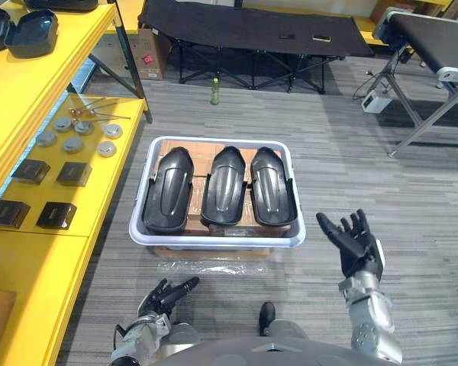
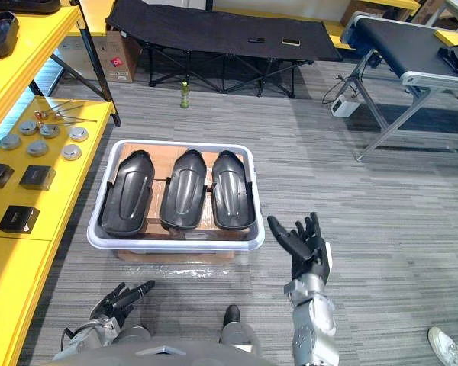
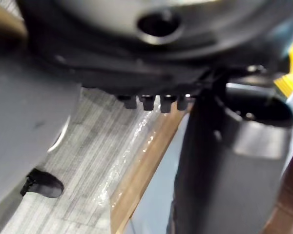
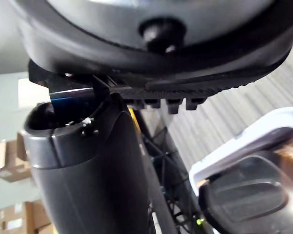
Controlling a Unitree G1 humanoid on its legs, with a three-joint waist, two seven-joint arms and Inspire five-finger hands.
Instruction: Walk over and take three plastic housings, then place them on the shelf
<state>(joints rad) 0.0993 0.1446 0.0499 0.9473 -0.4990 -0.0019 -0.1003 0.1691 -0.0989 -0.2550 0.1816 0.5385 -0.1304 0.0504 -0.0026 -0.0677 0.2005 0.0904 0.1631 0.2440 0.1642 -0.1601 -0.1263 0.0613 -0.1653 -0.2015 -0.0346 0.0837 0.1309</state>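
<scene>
The yellow shelf (image 1: 30, 252) runs along the left. The left hand (image 1: 166, 295) hangs low, fingers loosely straight, empty. 3 black plastic housings (image 1: 224, 185) lie side by side in the white tub (image 1: 214, 241). The right hand (image 1: 356, 242) is raised, fingers splayed, empty.

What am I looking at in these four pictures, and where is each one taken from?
This is a humanoid robot looking down at its work. The two overview pictures come from cameras on its head; the two close ones from cameras on its wrists. Ahead stands a white bin holding three black housings side by side. A yellow shelf on its left carries metal discs and black blocks. The left hand is low before the bin; the right hand is raised beside it. Both are open and hold nothing.
</scene>
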